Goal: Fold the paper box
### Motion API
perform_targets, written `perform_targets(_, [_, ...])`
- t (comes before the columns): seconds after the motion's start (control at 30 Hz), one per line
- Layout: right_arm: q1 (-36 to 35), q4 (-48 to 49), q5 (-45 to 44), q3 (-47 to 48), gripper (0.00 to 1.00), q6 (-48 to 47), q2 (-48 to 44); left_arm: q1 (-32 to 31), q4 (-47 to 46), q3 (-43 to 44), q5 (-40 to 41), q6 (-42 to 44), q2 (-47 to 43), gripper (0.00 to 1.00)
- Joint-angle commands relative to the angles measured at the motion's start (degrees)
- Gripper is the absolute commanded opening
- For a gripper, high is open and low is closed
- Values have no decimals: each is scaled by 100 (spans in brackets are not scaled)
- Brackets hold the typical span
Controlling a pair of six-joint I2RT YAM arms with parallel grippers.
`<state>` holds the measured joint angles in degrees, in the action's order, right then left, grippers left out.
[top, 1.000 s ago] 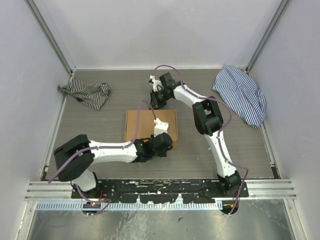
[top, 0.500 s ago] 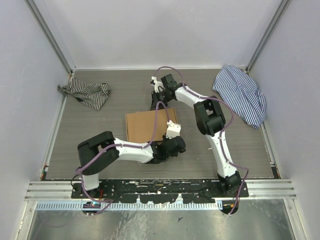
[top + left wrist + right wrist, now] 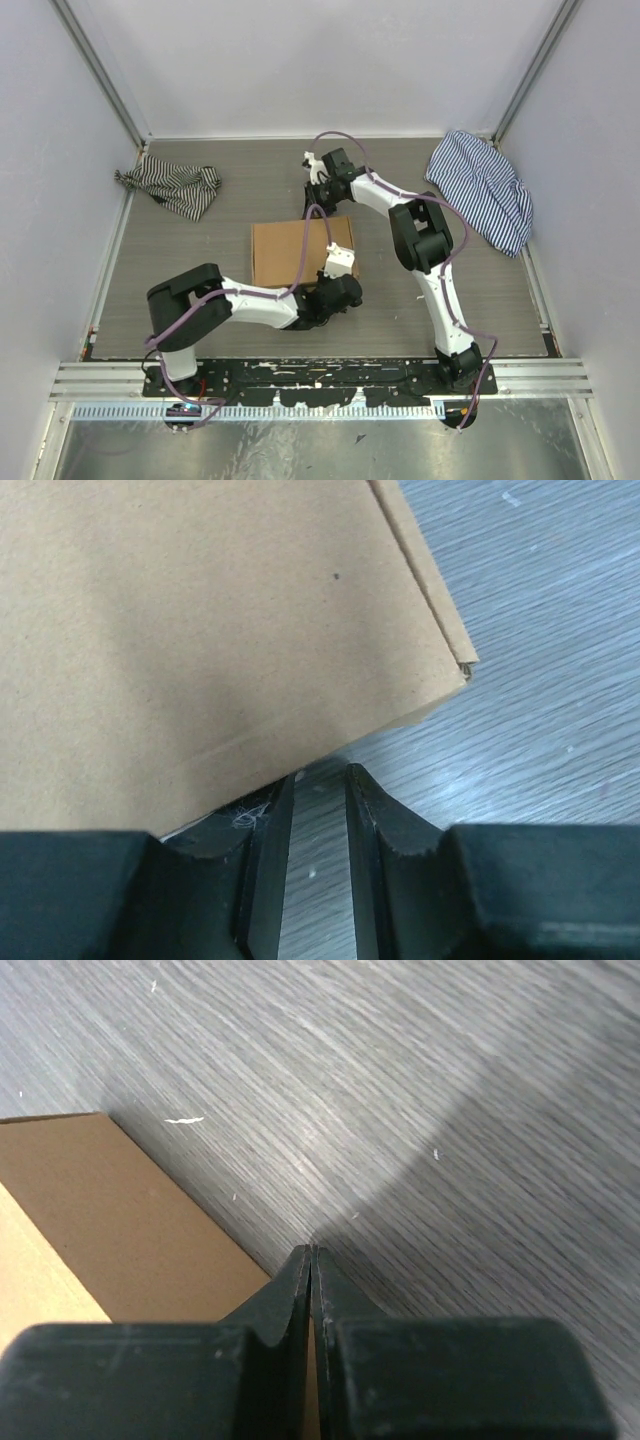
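1. Top external view: the paper box [image 3: 290, 250] is seen lying flat, its lid apparently down, near the middle of the counter [image 3: 200, 250]. The left gripper [image 3: 335, 290] is placed at its near right corner and the right gripper [image 3: 314, 207] at its far edge. Open room is left on either side. A dark striped cloth [image 3: 170, 187] and a blue striped cloth [image 3: 482, 190] are lodged in the far corners, well apart from the box. The left arm's own purple cable [image 3: 312, 240] is looped above the lid and is carried along when the left arm is swung.

2. Left wrist view: the jaws of the left gripper [image 3: 318, 780] are held narrowly apart with only bare counter [image 3: 540, 680] between them. One finger is touching the near edge of the box [image 3: 200, 630]. A forward push is judged likely to slide the light box rather than lift its edge.

3. Right wrist view: the jaws of the right gripper [image 3: 312, 1252] are pressed together on nothing, and their tips are set just beside the edge of the box [image 3: 130, 1220]. That edge could be dented if the box is shoved against them. Open counter [image 3: 450, 1110] is left beyond.
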<state>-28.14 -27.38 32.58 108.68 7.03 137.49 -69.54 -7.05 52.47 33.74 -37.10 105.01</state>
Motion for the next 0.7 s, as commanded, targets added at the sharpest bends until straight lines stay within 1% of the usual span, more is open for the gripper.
perform_targets(0.0, [-69, -573, -632, -298, 9, 91, -244, 260, 382, -228, 407, 201, -418, 36])
perform_targets(0.1, [-69, -369, -826, -402, 14, 236, -475, 120, 628, -172, 360, 189, -608, 38])
perform_targets(0.13, [-69, -301, -904, -446, 17, 274, -562, 57, 711, -126, 399, 190, -658, 39])
perform_targets(0.23, [-69, -202, -1264, -490, 26, 338, -816, -165, 913, -24, 548, 220, -802, 46])
perform_targets(0.3, [-56, -198, -1555, -496, 38, 371, -1003, -260, 1067, 36, 641, 214, -934, 52])
perform_targets(0.43, [11, -198, -1877, -547, 55, 390, -1464, -446, 1407, 159, 838, 220, -1316, 59])
perform_targets(0.5, [68, -198, -2018, -614, 62, 408, -1744, -519, 1579, 218, 990, 229, -1611, 62])
perform_targets(0.6, [234, -202, -2289, -796, 64, 538, -2243, -533, 1977, 278, 1224, 204, -2145, 63])
perform_targets(0.67, [363, -215, -2552, -1031, 64, 680, -2688, -534, 2201, 208, 1533, 183, -2569, 65])
